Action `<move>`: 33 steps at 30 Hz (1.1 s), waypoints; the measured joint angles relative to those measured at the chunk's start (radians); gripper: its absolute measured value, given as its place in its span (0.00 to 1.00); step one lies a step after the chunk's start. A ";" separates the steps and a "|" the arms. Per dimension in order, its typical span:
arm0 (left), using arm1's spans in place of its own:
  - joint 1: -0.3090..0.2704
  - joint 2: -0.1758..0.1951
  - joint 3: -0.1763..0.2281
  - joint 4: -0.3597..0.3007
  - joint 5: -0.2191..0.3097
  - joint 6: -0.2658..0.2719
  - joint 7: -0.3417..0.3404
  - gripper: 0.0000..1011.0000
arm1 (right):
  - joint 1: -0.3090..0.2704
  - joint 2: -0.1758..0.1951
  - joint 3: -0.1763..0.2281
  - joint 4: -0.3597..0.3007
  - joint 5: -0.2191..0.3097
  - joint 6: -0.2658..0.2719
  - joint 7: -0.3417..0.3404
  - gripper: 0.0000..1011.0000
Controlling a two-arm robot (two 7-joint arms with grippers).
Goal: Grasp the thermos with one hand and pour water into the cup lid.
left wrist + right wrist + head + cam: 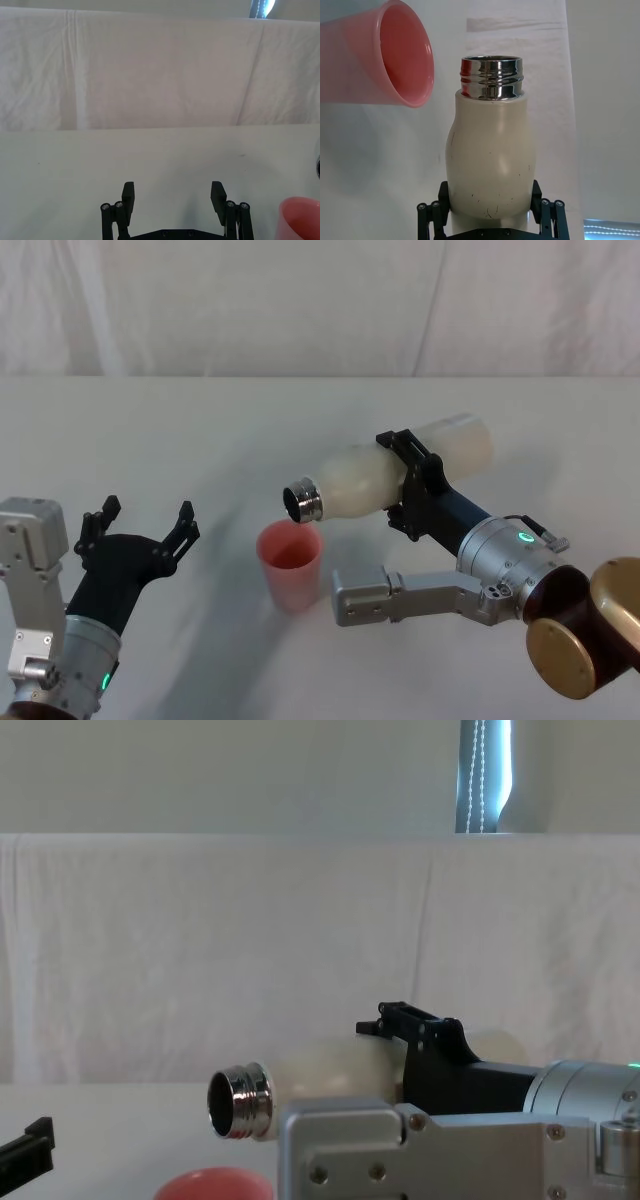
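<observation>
My right gripper (412, 485) is shut on the cream-white thermos (385, 475), gripping its body near the middle. The thermos lies tipped almost level above the table, its steel neck (303, 502) pointing left and slightly down, right over the rim of the pink cup lid (291, 563). The cup lid stands upright on the table. From the right wrist, the thermos (490, 160) sits between the black fingers (431, 215), with the cup lid (395, 55) just beyond the neck. My left gripper (140, 522) is open at the lower left, apart from the cup lid (300, 217).
A white cloth hangs as a backdrop behind the table. The grey metal bracket (375, 597) of my right arm reaches close to the cup lid's right side. Bare table lies behind and left of the cup.
</observation>
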 joint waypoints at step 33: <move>0.000 0.000 0.000 0.000 0.000 0.000 0.000 0.99 | 0.012 0.013 -0.010 -0.015 -0.024 -0.003 0.008 0.94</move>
